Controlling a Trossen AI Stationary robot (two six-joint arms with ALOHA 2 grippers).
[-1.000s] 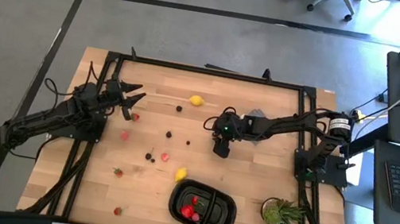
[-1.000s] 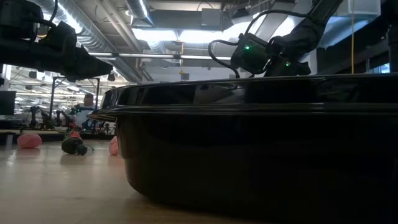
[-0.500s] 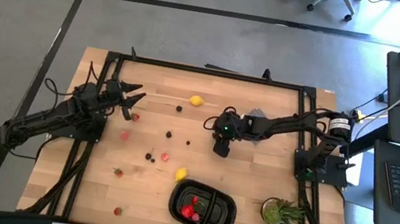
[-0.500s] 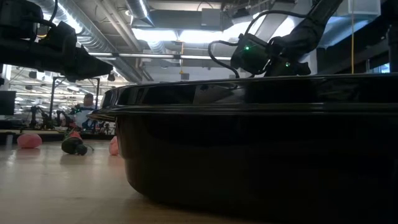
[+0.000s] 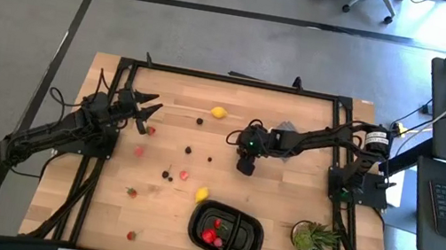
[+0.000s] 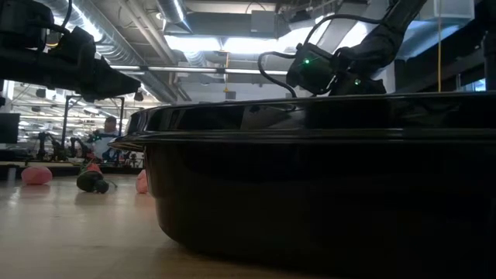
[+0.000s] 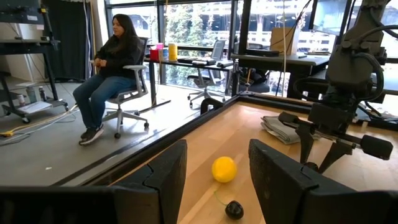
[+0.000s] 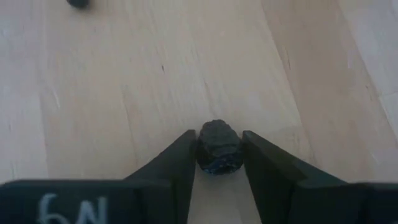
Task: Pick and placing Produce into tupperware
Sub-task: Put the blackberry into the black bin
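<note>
My right gripper [image 5: 244, 166] stands near the table's middle, pointing down, and is shut on a small dark berry [image 8: 219, 155]. My left gripper [image 5: 150, 107] waits open over the far left part of the table, above a red piece [image 5: 150, 130]. The black tray [image 5: 226, 231] rests on its base near the near edge and holds red pieces [image 5: 211, 234]. One lemon [image 5: 220, 112] lies near the far edge, another [image 5: 202, 194] just beside the tray. Dark berries [image 5: 189, 149] and red bits [image 5: 184, 174] lie scattered between the arms. My right gripper pinches the dark berry [image 8: 217, 149] between its two fingers [image 8: 183, 155], one on each side of it, coming from above and pointing down. Whether the berry is lifted off the wood or still rests on it cannot be told.
A potted green plant [image 5: 311, 239] stands at the near right corner. A grey cloth [image 5: 285, 128] lies under the right arm. The tray's wall [image 6: 310, 178] fills the low view. Beyond the table's far edge a person [image 7: 115, 68] sits on a chair.
</note>
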